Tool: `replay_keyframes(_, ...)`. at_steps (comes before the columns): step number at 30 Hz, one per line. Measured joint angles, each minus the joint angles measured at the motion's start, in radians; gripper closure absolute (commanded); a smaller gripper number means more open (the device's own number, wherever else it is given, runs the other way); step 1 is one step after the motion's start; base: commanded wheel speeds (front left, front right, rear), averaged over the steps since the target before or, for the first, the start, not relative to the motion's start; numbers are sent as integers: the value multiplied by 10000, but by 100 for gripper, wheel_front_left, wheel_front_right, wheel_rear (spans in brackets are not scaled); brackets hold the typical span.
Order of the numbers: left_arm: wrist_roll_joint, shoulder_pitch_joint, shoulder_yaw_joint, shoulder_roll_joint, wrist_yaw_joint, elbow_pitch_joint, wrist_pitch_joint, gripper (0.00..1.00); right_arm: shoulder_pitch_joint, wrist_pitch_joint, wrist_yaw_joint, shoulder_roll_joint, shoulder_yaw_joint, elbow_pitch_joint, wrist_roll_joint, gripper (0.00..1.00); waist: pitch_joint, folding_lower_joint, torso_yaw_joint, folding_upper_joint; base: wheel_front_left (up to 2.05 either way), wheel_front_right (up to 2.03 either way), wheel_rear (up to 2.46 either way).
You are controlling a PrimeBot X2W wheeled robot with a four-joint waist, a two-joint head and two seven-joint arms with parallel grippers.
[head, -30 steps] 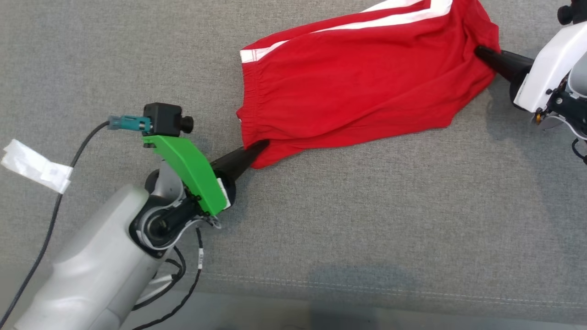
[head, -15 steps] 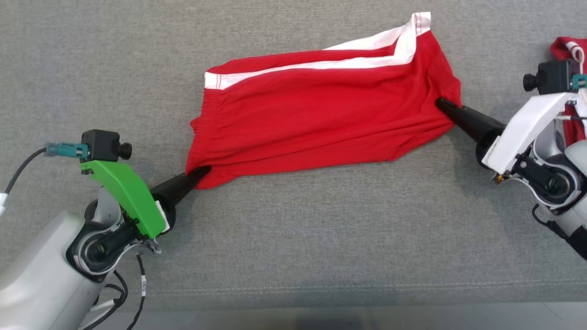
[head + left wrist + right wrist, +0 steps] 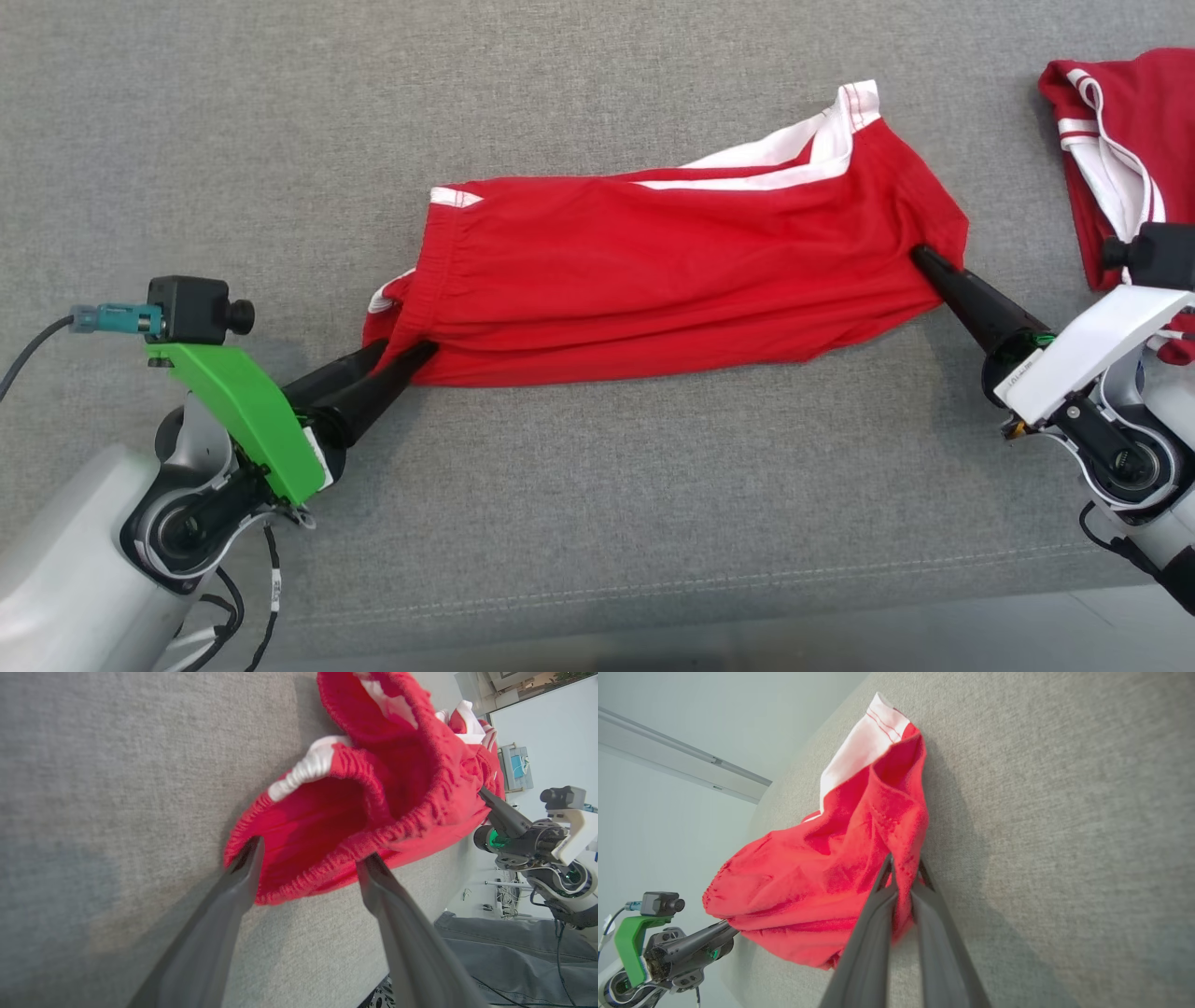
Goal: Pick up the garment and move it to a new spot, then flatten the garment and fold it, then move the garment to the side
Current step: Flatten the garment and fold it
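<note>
Jaws of the left gripper (image 3: 406,347) stood spread at the waistband corner, perhaps just touching the cloth. Those of the right gripper (image 3: 920,252) were pinched on the far hem. The red shorts (image 3: 672,271) lay stretched between them on the grey cushion (image 3: 597,523). Light, limp stuff, I judged, best taken by the elastic waistband and the hem corners.

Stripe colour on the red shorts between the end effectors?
White stripe on the shorts; head view shows it best.
</note>
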Motion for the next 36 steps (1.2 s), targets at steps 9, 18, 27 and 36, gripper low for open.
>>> replay_keyframes(9, 740, 430, -17, 205, 130, -378, -723, 0, 503, -1024, -6, -77, -598, -384, 146, 100, -180, 0, 397, 0, 0, 0, 0)
replay_keyframes(18, 1164, 1409, -169, 508, 430, -1244, -1306, 0, 1225, -1448, -104, -282, -838, -746, 477, 100, -370, 0, 749, 0, 0, 0, 0)
replay_keyframes(27, 2648, 1462, 268, 867, 1333, -1801, -2669, 0, 1313, -1824, -290, -802, -1536, -1223, 571, 100, -387, 0, 884, 0, 0, 0, 0)
replay_keyframes(36, 2918, 1819, 263, 568, 1791, -2393, -3453, 0, 997, -1264, -464, -2161, -1227, -2748, -594, 100, -265, -1, 1212, 0, 0, 0, 0)
